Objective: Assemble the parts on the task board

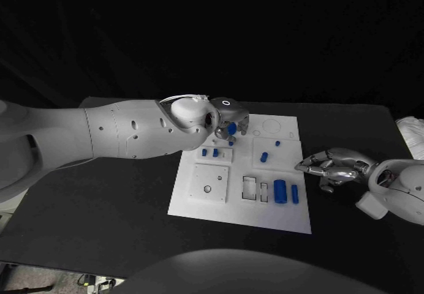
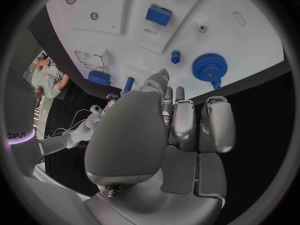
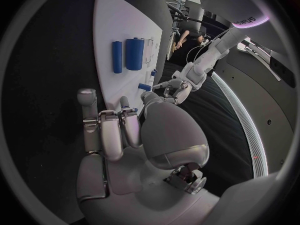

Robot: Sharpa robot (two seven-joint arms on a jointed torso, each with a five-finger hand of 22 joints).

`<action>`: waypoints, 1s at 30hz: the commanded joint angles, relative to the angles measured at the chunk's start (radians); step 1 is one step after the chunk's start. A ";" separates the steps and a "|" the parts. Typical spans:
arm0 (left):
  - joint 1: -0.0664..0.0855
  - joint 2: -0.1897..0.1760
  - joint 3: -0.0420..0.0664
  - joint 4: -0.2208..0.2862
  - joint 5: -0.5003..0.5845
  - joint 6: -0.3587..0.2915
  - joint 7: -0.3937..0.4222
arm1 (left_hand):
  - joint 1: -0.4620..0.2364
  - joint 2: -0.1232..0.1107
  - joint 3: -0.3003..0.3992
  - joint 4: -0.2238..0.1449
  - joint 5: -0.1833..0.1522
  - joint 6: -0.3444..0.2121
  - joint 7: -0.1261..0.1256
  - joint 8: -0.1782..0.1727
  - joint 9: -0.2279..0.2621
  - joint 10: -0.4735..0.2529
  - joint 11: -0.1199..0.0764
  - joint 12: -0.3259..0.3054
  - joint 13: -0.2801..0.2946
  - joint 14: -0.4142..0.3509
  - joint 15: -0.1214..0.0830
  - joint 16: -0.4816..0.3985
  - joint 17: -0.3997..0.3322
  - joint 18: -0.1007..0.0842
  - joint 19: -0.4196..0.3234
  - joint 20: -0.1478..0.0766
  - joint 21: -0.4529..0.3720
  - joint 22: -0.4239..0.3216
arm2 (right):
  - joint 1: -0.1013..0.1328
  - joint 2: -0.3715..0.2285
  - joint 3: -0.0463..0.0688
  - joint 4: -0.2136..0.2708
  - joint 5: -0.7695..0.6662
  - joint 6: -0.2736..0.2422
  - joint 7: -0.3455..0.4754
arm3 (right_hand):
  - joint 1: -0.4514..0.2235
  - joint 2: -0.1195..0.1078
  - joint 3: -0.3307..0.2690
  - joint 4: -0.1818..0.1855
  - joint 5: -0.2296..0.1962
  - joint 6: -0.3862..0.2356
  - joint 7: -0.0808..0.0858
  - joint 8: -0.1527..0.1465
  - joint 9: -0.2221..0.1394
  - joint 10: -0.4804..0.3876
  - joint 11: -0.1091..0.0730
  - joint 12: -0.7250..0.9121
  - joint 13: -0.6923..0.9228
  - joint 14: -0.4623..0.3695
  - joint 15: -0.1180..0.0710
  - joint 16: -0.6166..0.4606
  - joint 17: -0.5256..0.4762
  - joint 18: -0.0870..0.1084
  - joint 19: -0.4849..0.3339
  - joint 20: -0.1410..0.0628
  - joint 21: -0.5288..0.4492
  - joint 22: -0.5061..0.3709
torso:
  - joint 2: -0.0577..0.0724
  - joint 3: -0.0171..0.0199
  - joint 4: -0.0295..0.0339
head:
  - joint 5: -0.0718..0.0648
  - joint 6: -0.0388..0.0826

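Note:
The white task board (image 1: 243, 208) lies mid-table. My left hand (image 1: 223, 117) hovers over its far left corner with nothing in it, fingers loosely bent. A blue gear (image 1: 231, 129) lies on the board just under those fingers; the left wrist view shows the gear (image 2: 208, 67) apart from the fingertips (image 2: 160, 78). Two blue cylinders (image 1: 279, 190) lie side by side near the board's right edge, and they show again as cylinders (image 3: 134, 53) in the right wrist view. My right hand (image 1: 331, 166) hovers above the table beside that edge, fingers curled in on nothing.
Small blue blocks (image 1: 210, 152) stand left of the board's middle; another block (image 1: 264, 157) and a small peg (image 1: 276, 143) stand further right. Rectangular slots (image 1: 250, 187) lie next to the cylinders. A white object (image 1: 411, 131) sits at the table's right edge.

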 commanded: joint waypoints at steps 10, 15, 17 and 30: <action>-0.008 -0.007 0.002 -0.002 -0.058 0.033 -0.012 | -0.045 0.007 -0.009 0.002 -0.012 0.013 0.007 0.008 -0.002 0.007 0.003 0.012 0.004 -0.013 -0.003 -0.010 -0.020 -0.014 0.014 -0.006 -0.015 0.186 | -0.004 0.007 -0.003 -0.008 -0.009 -0.009 0.017 | 0.006 -0.006 0.006 0.002 0.007 -0.002 0.007 -0.003 -0.002 -0.008 -0.001 -0.002 0.149 -0.004 0.000 -0.004 0.163 0.002 0.001 0.002 0.003 0.053 | -0.001 0.0006 0.0000 | -0.001 0.000; -0.009 -0.011 0.002 -0.001 -0.055 0.035 -0.012 | -0.047 0.009 -0.008 0.001 -0.010 0.012 0.007 0.007 -0.003 0.011 0.003 0.016 0.005 -0.016 -0.002 -0.013 -0.025 -0.013 0.012 -0.006 -0.019 0.185 | -0.004 0.008 -0.003 -0.009 -0.009 -0.016 0.027 | 0.007 -0.007 0.006 0.001 0.008 -0.003 0.007 -0.003 -0.002 -0.005 -0.001 0.000 0.151 -0.003 0.000 -0.003 0.165 0.002 0.004 0.002 0.006 0.054 | -0.001 0.0004 -0.0007 | -0.001 0.000; -0.009 -0.013 0.002 0.000 -0.055 0.037 -0.014 | -0.047 0.010 -0.008 0.001 -0.009 0.012 0.008 0.007 -0.003 0.012 0.004 0.017 0.006 -0.017 -0.002 -0.015 -0.027 -0.013 0.012 -0.006 -0.020 0.185 | -0.004 0.008 -0.003 -0.010 -0.009 -0.018 0.030 | 0.008 -0.008 0.007 0.001 0.008 -0.003 0.006 -0.003 -0.002 -0.004 -0.001 0.000 0.151 -0.002 0.000 -0.003 0.165 0.001 0.005 0.002 0.007 0.055 | -0.002 0.0003 -0.0007 | -0.003 0.000; -0.015 -0.017 -0.002 -0.005 -0.052 0.049 -0.016 | -0.049 0.015 -0.002 -0.003 0.001 0.014 0.012 0.008 -0.005 0.028 0.005 0.030 0.011 -0.021 0.000 -0.016 -0.033 -0.012 0.009 -0.004 -0.025 0.184 | -0.004 0.010 -0.003 -0.014 -0.007 -0.020 0.031 | 0.008 -0.008 0.007 0.000 0.009 -0.003 0.006 -0.003 -0.002 -0.005 -0.002 0.000 0.151 -0.002 0.000 -0.003 0.165 0.001 0.004 0.002 0.006 0.055 | 0.001 0.0003 0.0001 | 0.000 0.000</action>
